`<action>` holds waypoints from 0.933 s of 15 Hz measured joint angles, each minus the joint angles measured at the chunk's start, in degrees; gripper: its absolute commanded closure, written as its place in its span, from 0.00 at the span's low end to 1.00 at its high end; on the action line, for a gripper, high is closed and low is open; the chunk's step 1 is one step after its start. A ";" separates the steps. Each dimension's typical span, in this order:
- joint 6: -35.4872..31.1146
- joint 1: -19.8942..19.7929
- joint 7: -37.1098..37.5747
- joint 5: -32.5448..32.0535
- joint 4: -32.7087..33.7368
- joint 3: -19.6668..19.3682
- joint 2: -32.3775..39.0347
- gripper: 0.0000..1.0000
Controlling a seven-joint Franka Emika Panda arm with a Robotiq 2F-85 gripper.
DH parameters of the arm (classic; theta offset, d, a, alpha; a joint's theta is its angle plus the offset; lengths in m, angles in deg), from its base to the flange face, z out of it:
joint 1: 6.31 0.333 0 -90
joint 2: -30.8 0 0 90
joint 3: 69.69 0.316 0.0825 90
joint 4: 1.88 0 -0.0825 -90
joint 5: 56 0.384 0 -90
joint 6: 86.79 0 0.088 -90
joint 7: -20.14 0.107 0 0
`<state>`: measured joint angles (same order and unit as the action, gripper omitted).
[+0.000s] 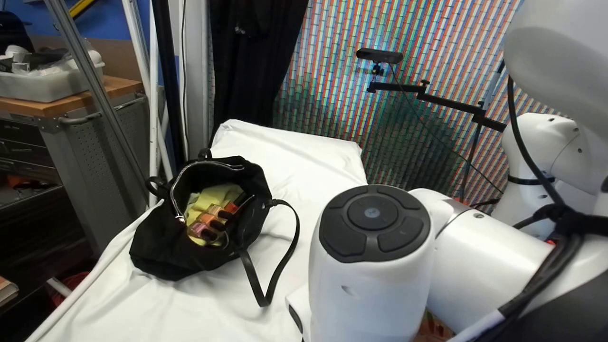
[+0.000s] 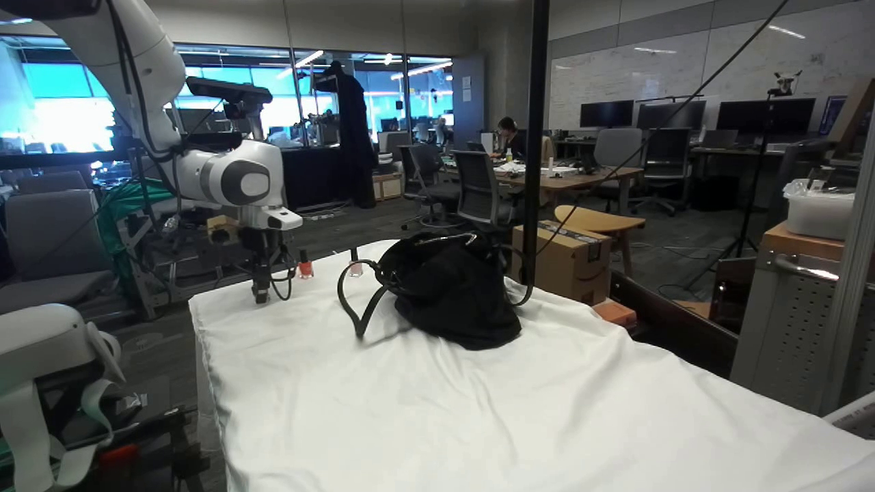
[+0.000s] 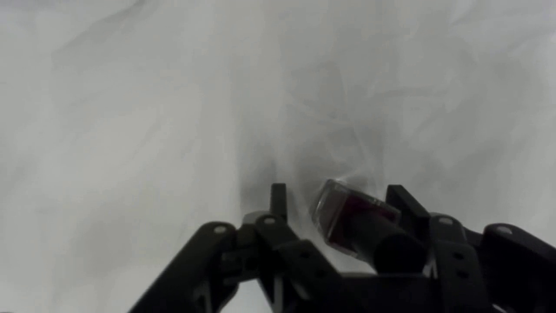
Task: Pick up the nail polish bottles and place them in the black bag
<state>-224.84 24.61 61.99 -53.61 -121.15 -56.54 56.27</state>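
A dark red nail polish bottle (image 3: 343,213) with a black cap is between the fingers of my gripper (image 3: 336,187) in the wrist view. It looks slanted, close to the right finger, with a gap to the left finger. Two more bottles stand on the cloth in an exterior view: a red bottle (image 2: 305,266) beside the gripper (image 2: 261,294) and a pale pink bottle (image 2: 355,266) near the bag. The black bag (image 1: 161,251) gapes open. Inside, on yellow-green lining, lie a pink bottle (image 1: 197,229), an orange bottle (image 1: 207,218) and a red bottle (image 1: 231,207).
White cloth (image 2: 342,396) covers the table. The bag's looped strap (image 1: 285,266) spreads over the cloth toward the arm's side. In an exterior view the white arm (image 1: 365,289) blocks sight of the gripper. A grey cart (image 1: 104,166) stands beyond the table edge.
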 measured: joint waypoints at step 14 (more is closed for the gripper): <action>3.58 -0.04 0.88 -1.30 1.90 -1.49 -0.63 0.85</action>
<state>-221.26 24.57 62.87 -54.91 -119.25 -58.02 55.64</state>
